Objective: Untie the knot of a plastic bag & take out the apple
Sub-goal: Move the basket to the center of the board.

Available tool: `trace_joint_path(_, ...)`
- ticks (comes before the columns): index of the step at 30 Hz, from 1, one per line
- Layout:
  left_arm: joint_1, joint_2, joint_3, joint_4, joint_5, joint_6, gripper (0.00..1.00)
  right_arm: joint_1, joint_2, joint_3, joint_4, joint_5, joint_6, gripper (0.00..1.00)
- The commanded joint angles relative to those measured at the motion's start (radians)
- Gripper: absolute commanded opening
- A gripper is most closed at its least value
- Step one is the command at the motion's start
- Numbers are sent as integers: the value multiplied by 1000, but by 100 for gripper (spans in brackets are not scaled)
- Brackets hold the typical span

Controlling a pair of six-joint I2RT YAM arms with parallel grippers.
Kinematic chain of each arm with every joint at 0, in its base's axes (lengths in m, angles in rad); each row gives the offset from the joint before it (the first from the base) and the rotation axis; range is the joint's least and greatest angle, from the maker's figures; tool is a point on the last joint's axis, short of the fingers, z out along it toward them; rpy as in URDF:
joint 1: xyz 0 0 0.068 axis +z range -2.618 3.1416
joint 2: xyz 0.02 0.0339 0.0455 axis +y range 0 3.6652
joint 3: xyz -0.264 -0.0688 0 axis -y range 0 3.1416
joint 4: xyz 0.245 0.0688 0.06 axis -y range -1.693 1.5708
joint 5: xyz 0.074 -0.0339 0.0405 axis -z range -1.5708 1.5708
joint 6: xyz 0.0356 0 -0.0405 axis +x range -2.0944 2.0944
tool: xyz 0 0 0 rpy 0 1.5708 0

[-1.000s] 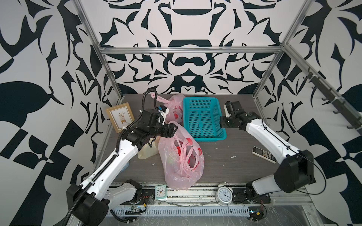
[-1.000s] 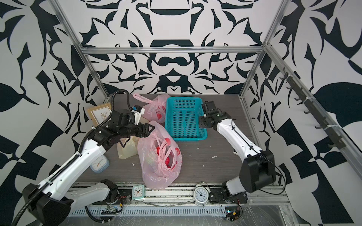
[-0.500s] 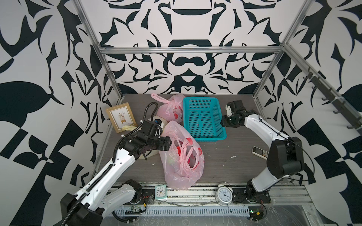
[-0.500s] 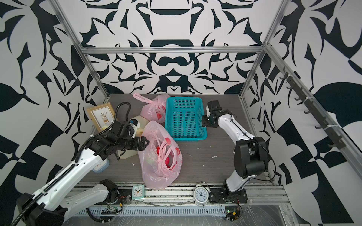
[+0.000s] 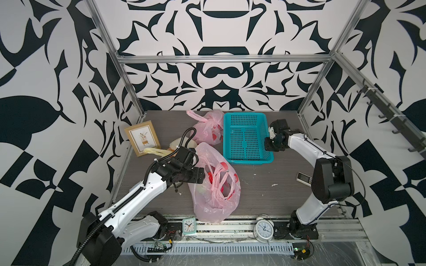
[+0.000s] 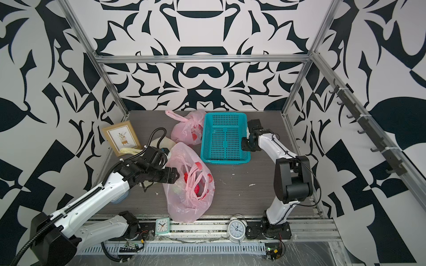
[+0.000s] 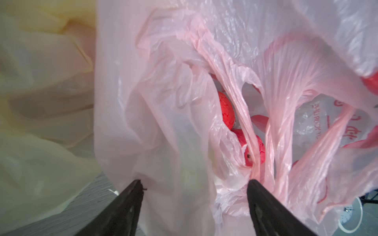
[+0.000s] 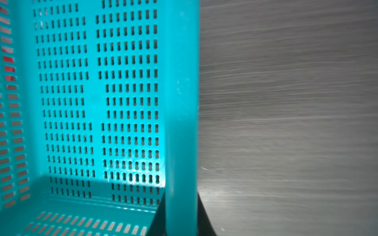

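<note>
Bag [image 7: 163, 102] film lies between the spread left gripper [image 7: 194, 183] fingers; right gripper [image 8: 181, 206] pinches basket [image 8: 182, 92] rim.

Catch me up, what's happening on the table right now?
The left gripper is open at the mouth of the near bag, its jaws straddling the plastic; an apple is still inside. The right gripper is clamped on the basket rim, away from the bag.

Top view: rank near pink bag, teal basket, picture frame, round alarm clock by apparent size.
Largest to smallest in a top view:
1. near pink bag
2. teal basket
3. picture frame
4. round alarm clock
No two look alike.
</note>
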State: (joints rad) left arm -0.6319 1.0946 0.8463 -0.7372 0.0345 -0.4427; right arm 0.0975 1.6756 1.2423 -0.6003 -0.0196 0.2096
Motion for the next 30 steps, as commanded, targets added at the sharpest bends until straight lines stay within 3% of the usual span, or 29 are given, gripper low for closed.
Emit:
trace_joint_path(1, -13, 18, -23, 29, 22, -36, 84, -64, -66, -6, -36, 171, -20, 0)
trace_joint_path(8, -23, 85, -26, 118, 51, -32, 75, -170, -136, -58, -27, 192, -47, 0)
trace_joint_path(13, -22, 125, -4, 181, 50, -3, 47, -175, -147, -52, -9, 152, -59, 1)
trace_joint_path(17, -22, 163, 57, 196, 50, 56, 23, -176, -141, -37, -34, 196, -58, 22)
trace_joint_path(19, -22, 172, 100, 185, 50, 90, 15, -177, -161, -31, -39, 201, -56, 27)
trace_joint_path(26, -22, 281, 231, 229, 106, 233, 11, -176, -346, 1, -59, 101, -57, 46)
trace_joint_path(30, -22, 351, 322, 235, 146, 333, 11, -137, -431, -11, -53, -152, -45, 51)
